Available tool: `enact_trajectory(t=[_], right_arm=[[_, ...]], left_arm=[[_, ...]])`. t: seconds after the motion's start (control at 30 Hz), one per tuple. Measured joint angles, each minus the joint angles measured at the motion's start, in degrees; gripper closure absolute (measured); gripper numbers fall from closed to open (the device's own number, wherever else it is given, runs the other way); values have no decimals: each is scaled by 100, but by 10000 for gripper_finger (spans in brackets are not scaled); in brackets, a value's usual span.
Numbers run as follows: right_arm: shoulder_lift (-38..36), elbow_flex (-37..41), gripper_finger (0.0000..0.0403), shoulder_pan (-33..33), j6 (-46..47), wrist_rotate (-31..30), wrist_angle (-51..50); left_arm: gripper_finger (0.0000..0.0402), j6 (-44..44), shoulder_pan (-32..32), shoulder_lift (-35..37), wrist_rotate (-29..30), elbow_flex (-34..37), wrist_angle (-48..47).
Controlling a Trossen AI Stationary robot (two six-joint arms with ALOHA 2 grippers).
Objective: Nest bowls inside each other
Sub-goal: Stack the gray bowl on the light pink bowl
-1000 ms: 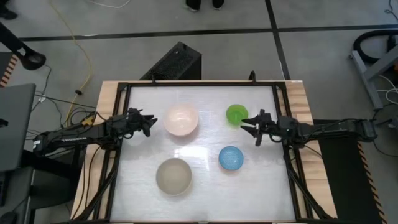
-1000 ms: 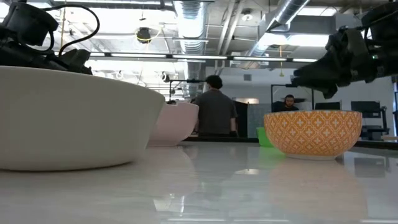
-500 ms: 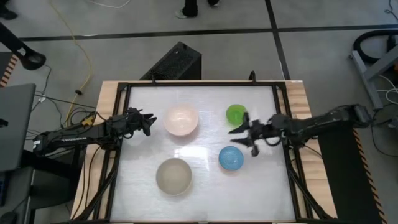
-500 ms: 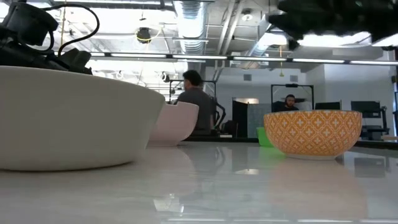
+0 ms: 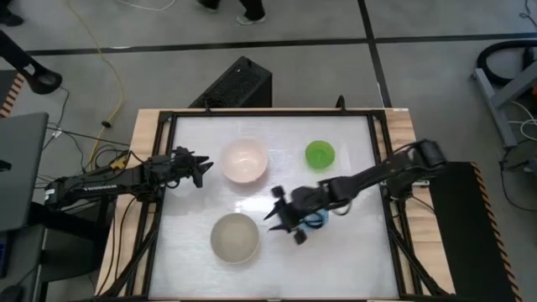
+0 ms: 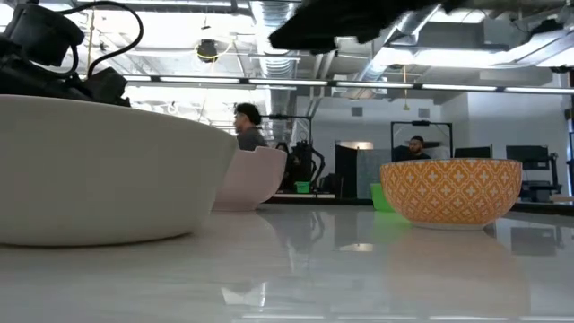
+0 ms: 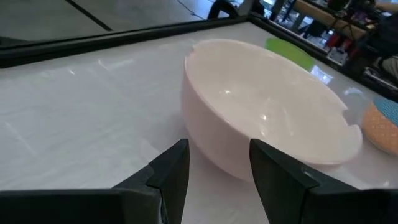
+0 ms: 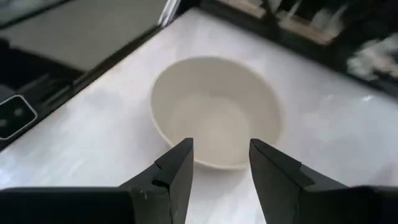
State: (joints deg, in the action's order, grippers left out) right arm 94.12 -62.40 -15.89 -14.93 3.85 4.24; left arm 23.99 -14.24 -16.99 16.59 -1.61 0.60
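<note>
Four bowls stand upright on their bases on the white table. The pale pink bowl [image 5: 244, 162] is far left and the small green bowl [image 5: 320, 153] far right. The beige-grey bowl [image 5: 234, 238] is near left. The blue bowl [image 5: 316, 221], orange-patterned outside [image 6: 453, 188], is mostly hidden under my right arm. My right gripper [image 5: 280, 216] hangs open above the table between the blue and beige-grey bowls, facing the beige-grey bowl [image 8: 214, 112]. My left gripper [image 5: 201, 170] waits open just left of the pink bowl [image 7: 267, 106], touching nothing.
A black frame [image 5: 168, 117] rims the table. The room beyond the table holds a person [image 6: 249, 126] and some equipment. Bare white tabletop [image 5: 336, 268] lies along the near edge and in the near right corner.
My right gripper has swept from beside the green bowl at the table's right edge toward the left and near side. It has risen, rolled and passed over the blue bowl, and now stands close to the beige-grey bowl. No bowl has moved.
</note>
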Motion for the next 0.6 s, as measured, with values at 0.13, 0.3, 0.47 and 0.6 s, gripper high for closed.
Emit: enact_trajectory(t=[0.13,0.3,0.47,0.6], right_arm=[[907,-1303,227,-126,-211,306,-1312],[1876,-2620,227,-296,-668,432,-2712],[2581,-3553,227,-360,-1078,527,-3340],[2903,-3929,227,-392,-1293,522,-3566]], left_arm=[[244,4,0,-1,59,0,1],[244,25,0,0,58,0,2],[244,63,0,0,56,0,1],[244,104,0,0,49,0,1]])
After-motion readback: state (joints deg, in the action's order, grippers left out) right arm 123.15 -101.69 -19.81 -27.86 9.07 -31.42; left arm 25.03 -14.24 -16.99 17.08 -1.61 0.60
